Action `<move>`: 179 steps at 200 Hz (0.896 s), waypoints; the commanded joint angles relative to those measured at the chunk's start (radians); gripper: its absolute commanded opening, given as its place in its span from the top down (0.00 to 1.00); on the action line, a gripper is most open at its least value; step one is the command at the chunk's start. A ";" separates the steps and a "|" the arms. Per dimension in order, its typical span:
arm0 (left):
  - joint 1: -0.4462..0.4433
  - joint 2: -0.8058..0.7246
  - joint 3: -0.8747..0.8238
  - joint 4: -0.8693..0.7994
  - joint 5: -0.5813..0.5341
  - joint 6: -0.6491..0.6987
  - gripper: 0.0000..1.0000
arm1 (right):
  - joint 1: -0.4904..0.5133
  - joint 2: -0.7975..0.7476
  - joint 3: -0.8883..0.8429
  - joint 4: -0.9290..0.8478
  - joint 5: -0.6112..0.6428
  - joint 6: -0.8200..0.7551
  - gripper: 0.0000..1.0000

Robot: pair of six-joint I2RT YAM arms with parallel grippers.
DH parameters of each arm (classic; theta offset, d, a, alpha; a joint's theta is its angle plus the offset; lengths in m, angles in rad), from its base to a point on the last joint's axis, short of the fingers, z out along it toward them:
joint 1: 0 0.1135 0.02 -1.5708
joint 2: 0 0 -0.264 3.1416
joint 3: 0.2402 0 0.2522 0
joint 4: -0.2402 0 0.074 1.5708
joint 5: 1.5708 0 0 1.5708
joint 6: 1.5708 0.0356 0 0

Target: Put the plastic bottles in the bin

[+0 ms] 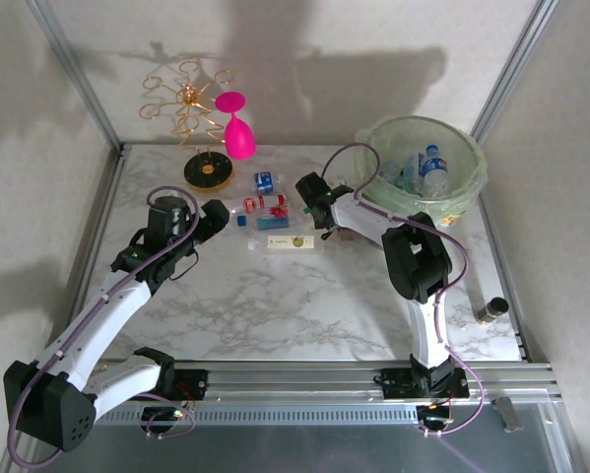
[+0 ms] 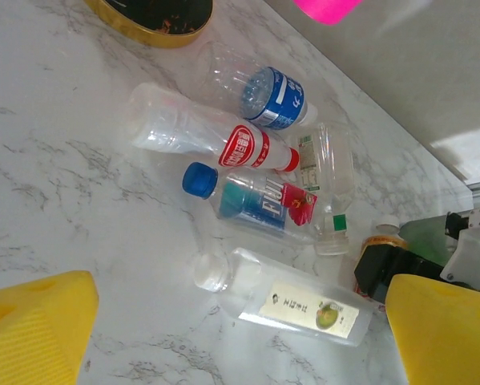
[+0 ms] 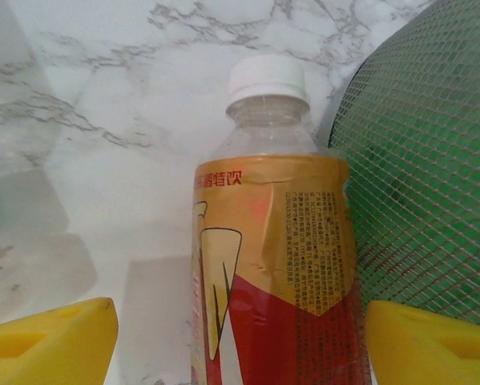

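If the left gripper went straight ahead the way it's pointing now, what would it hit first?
Probably the clear bottle with the white cap and pale fruit label, lying nearest ahead of the open left gripper. Depth is hard to judge, so it might touch the marble table first.

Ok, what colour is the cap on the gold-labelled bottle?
The cap is white; the right wrist view shows it best.
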 commanded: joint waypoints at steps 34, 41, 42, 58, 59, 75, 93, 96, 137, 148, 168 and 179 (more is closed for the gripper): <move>0.006 -0.003 -0.010 0.016 0.022 0.020 0.08 | -0.021 0.048 -0.035 -0.025 0.029 0.043 0.22; 0.007 -0.003 -0.010 0.016 0.024 0.019 0.08 | -0.024 0.050 -0.034 -0.025 0.021 0.040 0.22; 0.007 -0.003 -0.010 0.017 0.023 0.020 0.08 | -0.025 0.051 -0.033 -0.024 0.020 0.039 0.22; 0.007 -0.001 -0.009 0.018 0.025 0.017 0.08 | -0.029 0.055 -0.030 -0.017 0.001 0.033 0.21; 0.006 -0.001 -0.009 0.019 0.025 0.017 0.08 | -0.030 0.056 -0.030 -0.016 0.000 0.032 0.21; 0.006 0.003 -0.007 0.020 0.028 0.018 0.08 | -0.033 0.060 -0.025 0.002 -0.026 0.014 0.19; 0.007 0.006 -0.006 0.021 0.031 0.016 0.08 | -0.034 0.070 0.000 -0.003 -0.029 0.006 0.21; 0.006 0.005 -0.006 0.020 0.032 0.016 0.08 | -0.034 0.070 0.002 -0.002 -0.031 0.005 0.21; 0.007 0.006 0.005 0.014 0.032 0.014 0.09 | -0.033 0.040 0.003 0.042 -0.110 -0.001 0.27; 0.006 0.004 0.008 0.014 0.033 0.014 0.09 | -0.031 0.029 -0.004 0.054 -0.123 -0.008 0.29; 0.006 0.002 0.012 0.009 0.035 0.013 0.09 | -0.031 0.009 -0.021 0.067 -0.132 -0.024 0.32; 0.007 -0.001 0.011 0.010 0.035 0.012 0.09 | -0.030 -0.006 -0.032 0.075 -0.150 -0.040 0.33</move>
